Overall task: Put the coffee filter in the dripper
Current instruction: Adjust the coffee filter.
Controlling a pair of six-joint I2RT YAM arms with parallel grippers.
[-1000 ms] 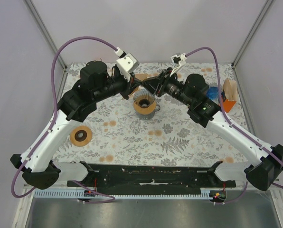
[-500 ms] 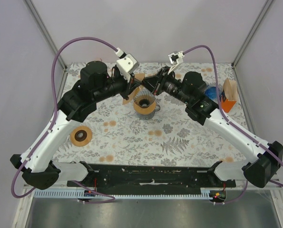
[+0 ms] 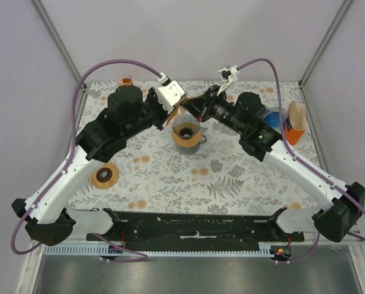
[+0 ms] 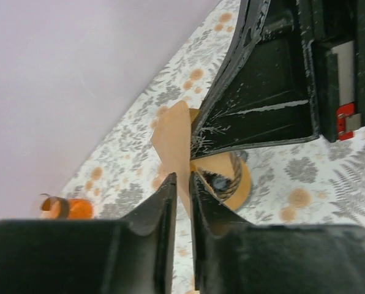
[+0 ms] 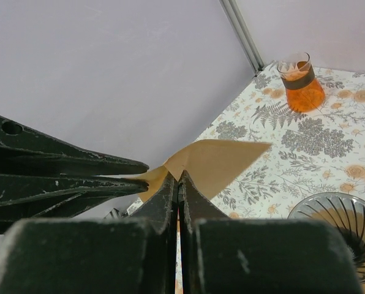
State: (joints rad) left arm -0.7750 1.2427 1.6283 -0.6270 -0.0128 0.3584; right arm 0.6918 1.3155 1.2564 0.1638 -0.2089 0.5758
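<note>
A bench (image 3: 231,184) under a grey floral cloth, boxed in by pale lilac walls, carries everything here. Nearest the arm bases, on the left, a brown ring (image 3: 105,175) lies flat, well apart from the work. Further in, past the middle, stands the dripper (image 3: 186,130), its ribbed cone bare of paper. Just beyond and above it the two arms meet. The right gripper (image 5: 178,177) is pinched tight on one edge of the coffee filter (image 5: 213,162), a tan paper wedge held in the air and flat-folded, beside the cone rather than over it. The left gripper (image 4: 184,177) has its jaws narrow with the filter's other edge between them; whether they press on the paper cannot be told. Farthest off, an orange glass (image 5: 302,82) sits in the left corner and an orange carton (image 3: 296,122) at the right edge. The step in hand looks like readying the filter between the two grippers, with placing not yet begun. The next move calls for spreading the paper open, turning its point down, centring it over the dripper's mouth and lowering it onto the ribs.
</note>
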